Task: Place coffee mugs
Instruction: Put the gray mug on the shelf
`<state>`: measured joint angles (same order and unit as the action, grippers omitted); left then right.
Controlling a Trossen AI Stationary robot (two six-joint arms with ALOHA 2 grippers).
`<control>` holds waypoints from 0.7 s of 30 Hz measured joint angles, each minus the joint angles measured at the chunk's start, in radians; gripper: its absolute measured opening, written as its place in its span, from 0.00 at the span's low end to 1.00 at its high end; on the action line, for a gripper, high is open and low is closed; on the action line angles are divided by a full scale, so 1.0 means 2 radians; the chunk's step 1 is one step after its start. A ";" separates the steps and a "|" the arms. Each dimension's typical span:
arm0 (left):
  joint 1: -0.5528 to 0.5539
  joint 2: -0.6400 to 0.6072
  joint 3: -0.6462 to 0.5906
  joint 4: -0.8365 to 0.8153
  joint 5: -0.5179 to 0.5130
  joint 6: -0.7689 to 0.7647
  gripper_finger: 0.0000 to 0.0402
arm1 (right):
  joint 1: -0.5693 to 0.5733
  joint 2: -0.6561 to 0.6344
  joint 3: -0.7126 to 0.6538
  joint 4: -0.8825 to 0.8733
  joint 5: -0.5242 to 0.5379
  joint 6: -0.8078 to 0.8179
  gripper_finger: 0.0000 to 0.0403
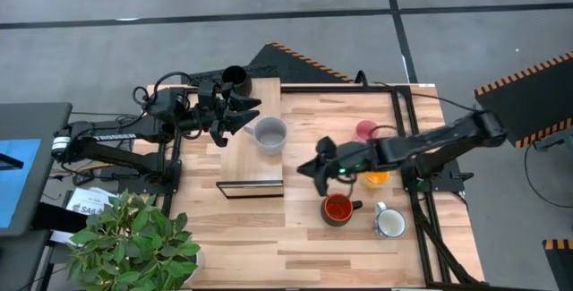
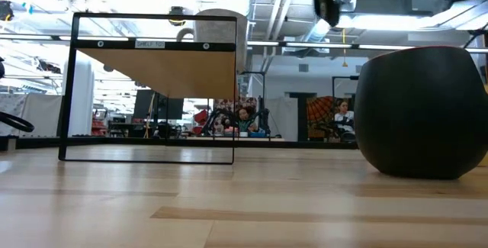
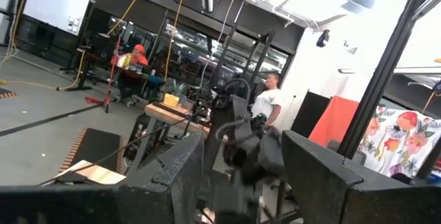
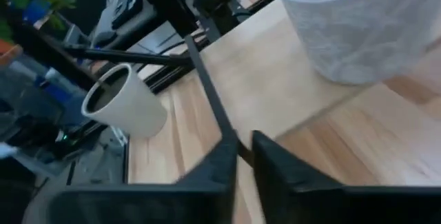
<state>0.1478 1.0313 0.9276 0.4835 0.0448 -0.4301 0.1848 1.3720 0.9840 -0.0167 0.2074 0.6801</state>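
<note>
tabletop [image 1: 269, 237] of pale wood, seen from above, with a black-framed shelf [image 1: 251, 134] at its centre-left. grey mug [image 1: 270, 133] stands on the shelf top; black mug [image 1: 235, 79] stands at the shelf's far left corner, just beside the left gripper [image 1: 246, 115], whose fingers are spread and hold nothing. right gripper [image 1: 318, 173] hovers just right of the shelf, fingers [image 4: 275, 165] close together with a narrow gap, pinching nothing. pink mug [image 1: 365, 131] and yellow mug [image 1: 377, 177] lie partly under the right arm; red mug [image 1: 338, 209] and white mug [image 1: 389, 224] stand nearer the front edge, beside each other. plant [image 1: 134, 237] stands at the front left.
</note>
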 joint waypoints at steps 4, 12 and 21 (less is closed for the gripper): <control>0.000 0.000 0.000 0.000 0.000 0.000 0.45 | -0.006 0.070 0.032 0.052 0.000 0.003 0.04; 0.000 0.000 0.000 -0.004 0.000 -0.005 0.45 | -0.039 0.147 0.105 0.024 -0.002 0.013 0.04; -0.001 0.000 0.000 -0.009 0.000 -0.006 0.45 | -0.084 0.158 0.138 -0.001 0.000 -0.030 0.04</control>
<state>0.1459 1.0313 0.9276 0.4660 0.0448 -0.4423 0.0170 1.6870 1.2602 -0.0179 0.2074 0.6197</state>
